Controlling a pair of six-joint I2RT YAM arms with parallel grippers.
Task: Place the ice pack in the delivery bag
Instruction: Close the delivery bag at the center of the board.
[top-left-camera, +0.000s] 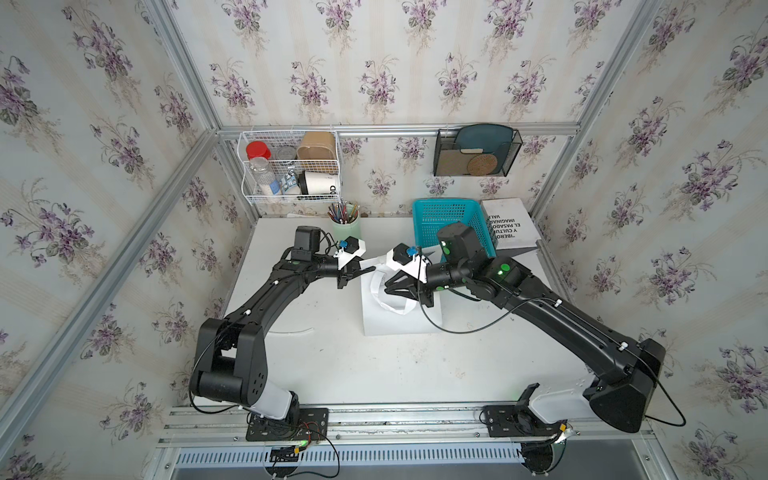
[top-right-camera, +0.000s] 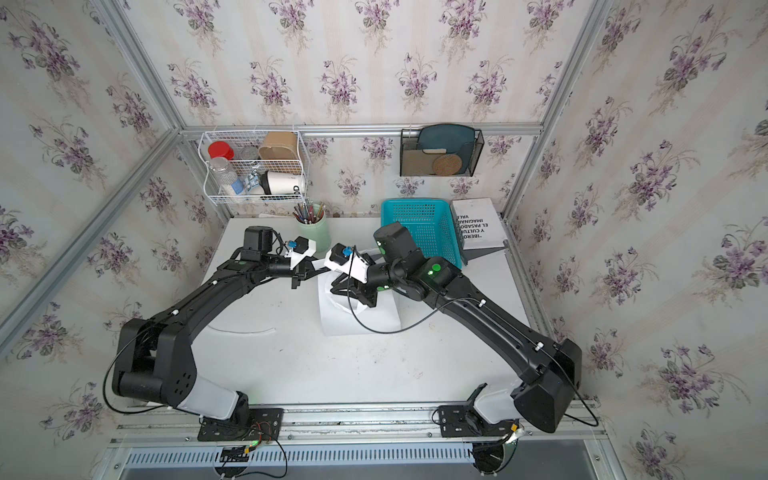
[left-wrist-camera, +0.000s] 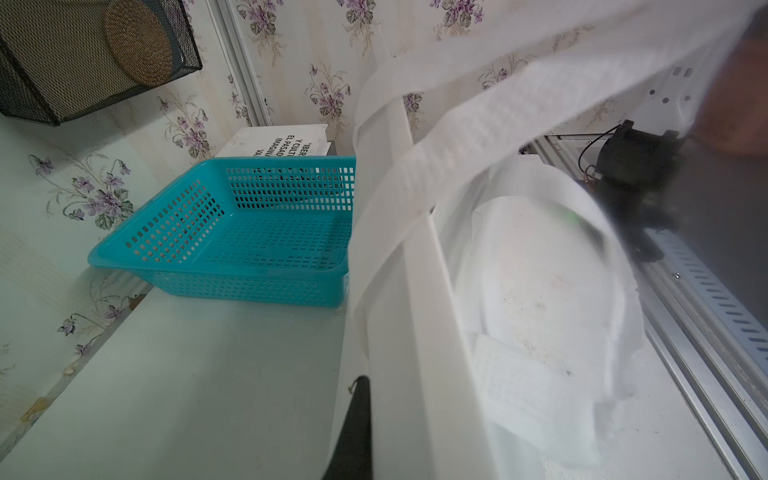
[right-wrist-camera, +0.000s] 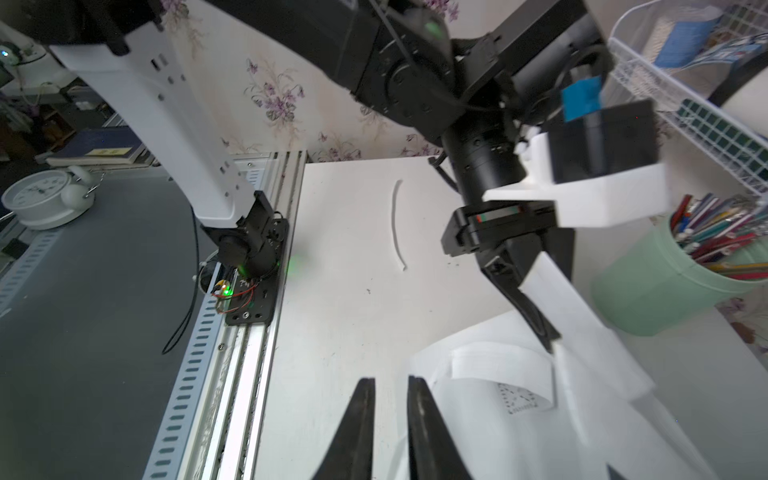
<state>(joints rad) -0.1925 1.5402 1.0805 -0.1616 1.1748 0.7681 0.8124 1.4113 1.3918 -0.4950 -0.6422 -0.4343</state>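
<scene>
L gripper (top-left-camera: 368, 270) pinches strap (right-wrist-camera: 557, 286), bag (top-left-camera: 395, 322) — mouth rearward

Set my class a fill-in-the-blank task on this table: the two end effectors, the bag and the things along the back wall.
1. The left end effector is shut on a white ___ of the bag.
2. The right end effector, above the bag, holds ___ between its jaws.
3. Beside the basket, at the back wall, lies a white ___.
4. The pencils stand in a green ___.

Missing words: strap; nothing; book; cup.
</scene>
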